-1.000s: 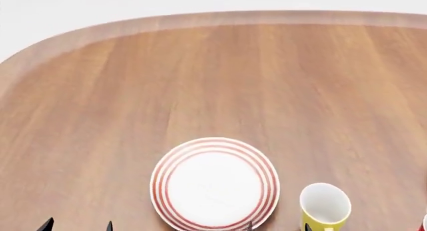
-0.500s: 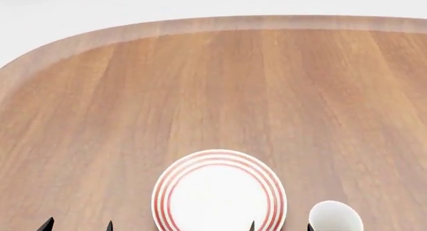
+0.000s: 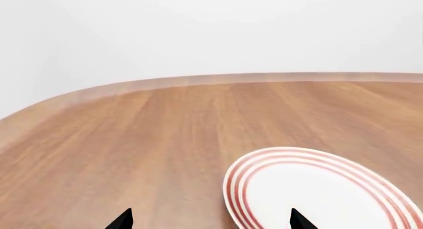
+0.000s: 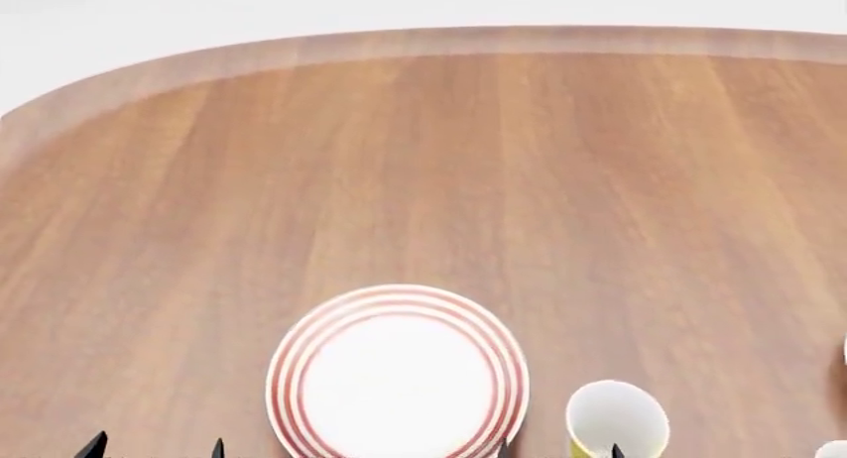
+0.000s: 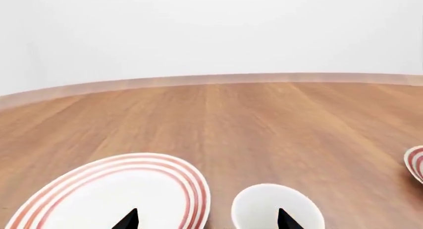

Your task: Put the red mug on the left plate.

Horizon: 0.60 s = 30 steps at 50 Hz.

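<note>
Head view: only black fingertips show along the near edge of the wooden table.
Left gripper: tips spread apart, holding nothing, near the table's near-left edge.
Right gripper: tips apart and empty, straddling the gap between plate and yellow mug.
Left plate: red-ringed, bare, at the near edge, slightly left of centre.
Yellow mug: just right of the plate, white inside.
Second ringed plate: a sliver only, toward the right edge.
Red mug: white rim just visible at the head view's bottom-right corner.
Change: the view has swung, sliding plate and mug leftward since half a second ago.
Meaning: probably still searching rightward for the red mug; nothing grasped yet.
</note>
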Tool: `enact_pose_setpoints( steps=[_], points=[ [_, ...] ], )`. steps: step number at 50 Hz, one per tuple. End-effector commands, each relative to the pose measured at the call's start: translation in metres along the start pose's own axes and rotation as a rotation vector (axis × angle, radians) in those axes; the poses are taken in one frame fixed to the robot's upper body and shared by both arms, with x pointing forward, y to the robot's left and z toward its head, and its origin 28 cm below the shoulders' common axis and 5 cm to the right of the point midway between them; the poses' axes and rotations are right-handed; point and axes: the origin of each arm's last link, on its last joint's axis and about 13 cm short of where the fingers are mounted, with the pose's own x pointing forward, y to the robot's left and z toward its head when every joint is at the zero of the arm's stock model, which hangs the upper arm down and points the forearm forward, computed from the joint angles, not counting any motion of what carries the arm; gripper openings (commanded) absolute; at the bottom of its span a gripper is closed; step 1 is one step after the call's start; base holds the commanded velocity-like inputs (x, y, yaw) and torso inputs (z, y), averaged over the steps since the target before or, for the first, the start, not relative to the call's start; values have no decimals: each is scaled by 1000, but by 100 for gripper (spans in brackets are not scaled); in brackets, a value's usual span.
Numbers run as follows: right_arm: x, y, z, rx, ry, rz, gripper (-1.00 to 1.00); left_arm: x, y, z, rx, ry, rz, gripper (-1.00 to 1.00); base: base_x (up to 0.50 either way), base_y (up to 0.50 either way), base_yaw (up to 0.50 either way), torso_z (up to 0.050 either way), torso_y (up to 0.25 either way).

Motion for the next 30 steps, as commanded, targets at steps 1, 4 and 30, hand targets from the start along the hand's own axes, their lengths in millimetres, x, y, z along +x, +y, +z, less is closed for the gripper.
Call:
enact_pose_setpoints(
  steps=[1,4,30],
  points=[
    [0,0,0,1,2,-1,100,0,0,0,0,1,-1,100,-62,-137,0,0,0],
    [0,0,0,0,1,-2,100,0,0,0,-1,1,0,100,-57,-137,0,0,0],
    [-1,-9,36,219,112,-345,100,1,0,-2,1,4,4,100,0,-2,0,0,0]
  ],
)
